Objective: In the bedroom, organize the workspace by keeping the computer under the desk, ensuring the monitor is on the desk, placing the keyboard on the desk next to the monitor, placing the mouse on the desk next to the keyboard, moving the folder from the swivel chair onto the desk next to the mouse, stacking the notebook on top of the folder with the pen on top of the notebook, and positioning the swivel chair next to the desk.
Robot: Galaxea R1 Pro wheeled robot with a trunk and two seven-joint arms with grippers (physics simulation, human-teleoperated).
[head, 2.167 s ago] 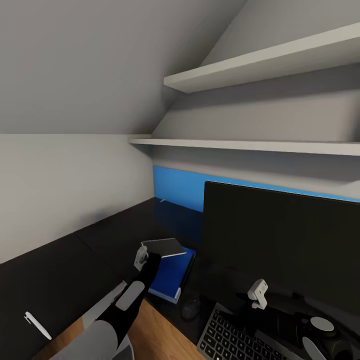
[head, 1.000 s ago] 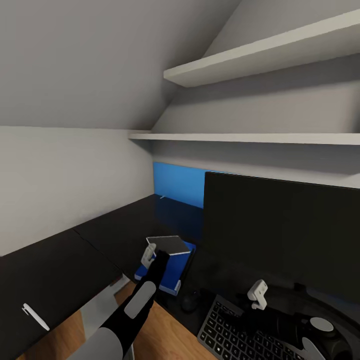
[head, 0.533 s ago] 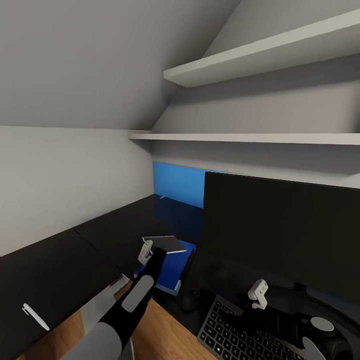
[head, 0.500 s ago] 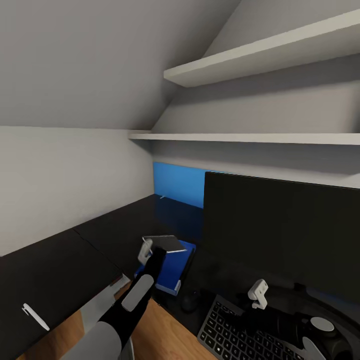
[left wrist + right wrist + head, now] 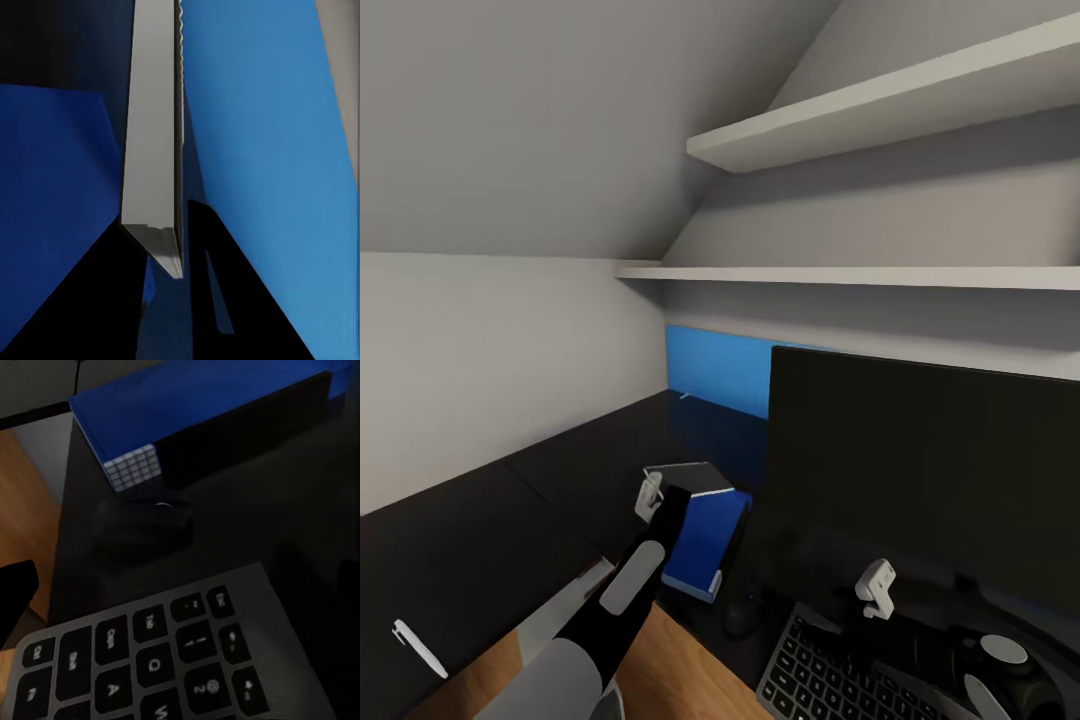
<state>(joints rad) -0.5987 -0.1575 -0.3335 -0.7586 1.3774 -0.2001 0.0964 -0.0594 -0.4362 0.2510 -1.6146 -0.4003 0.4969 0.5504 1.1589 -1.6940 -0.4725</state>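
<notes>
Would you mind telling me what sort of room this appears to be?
Probably a home desk nook under a sloped ceiling: a dark desk bearing a monitor and keyboard, with wall shelves above.

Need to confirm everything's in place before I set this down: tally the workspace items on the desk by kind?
Monitor: 1
Keyboard: 1
Mouse: 1
Folder, blue: 1
Notebook, grey, held in the left gripper above the folder: 1
Pen, white: 1
Total: 6

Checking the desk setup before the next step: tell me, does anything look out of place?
Yes: the pen lies alone at the desk's far left, away from the folder, and the notebook is held tilted above the folder, not stacked.
</notes>
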